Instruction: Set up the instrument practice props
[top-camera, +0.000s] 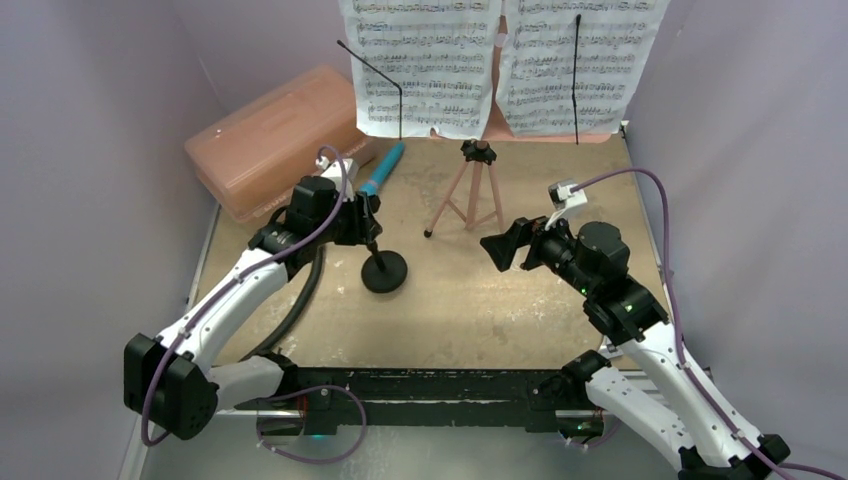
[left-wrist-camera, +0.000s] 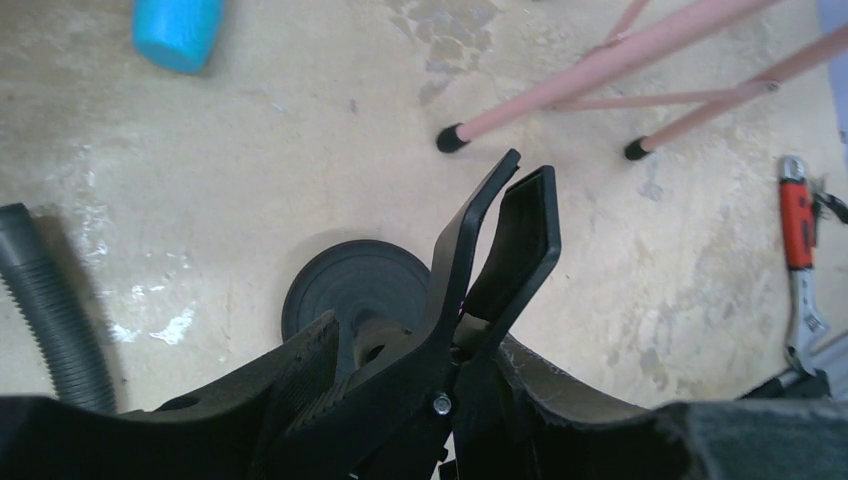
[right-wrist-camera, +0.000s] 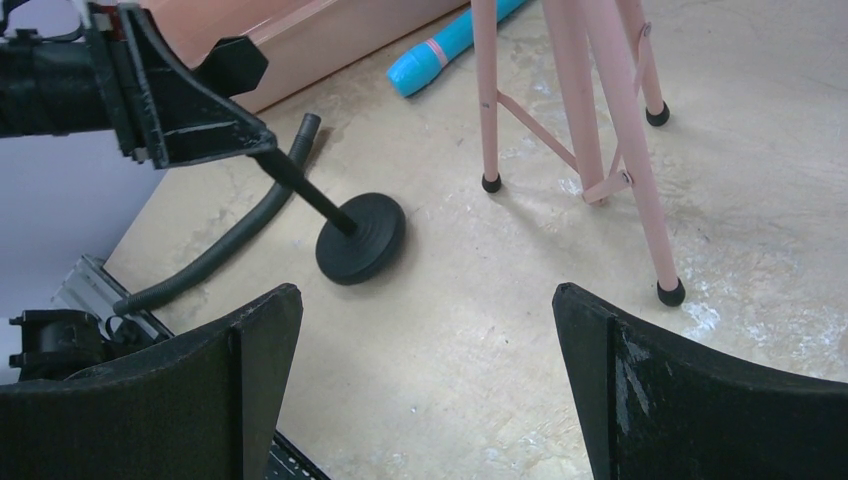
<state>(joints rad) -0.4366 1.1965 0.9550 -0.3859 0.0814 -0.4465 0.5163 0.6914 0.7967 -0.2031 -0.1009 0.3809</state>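
A pink case (top-camera: 265, 140) sits at the left rear with the microphone (top-camera: 383, 170) lying beside it, the left end effector (top-camera: 367, 224) grips the mic stand (top-camera: 384, 271) by its stem, base touching the worktop (top-camera: 470, 300), the music stand (top-camera: 470, 195) carries two pages (top-camera: 425, 60) at centre rear, and the right end effector (top-camera: 505, 248) gapes wide, empty.
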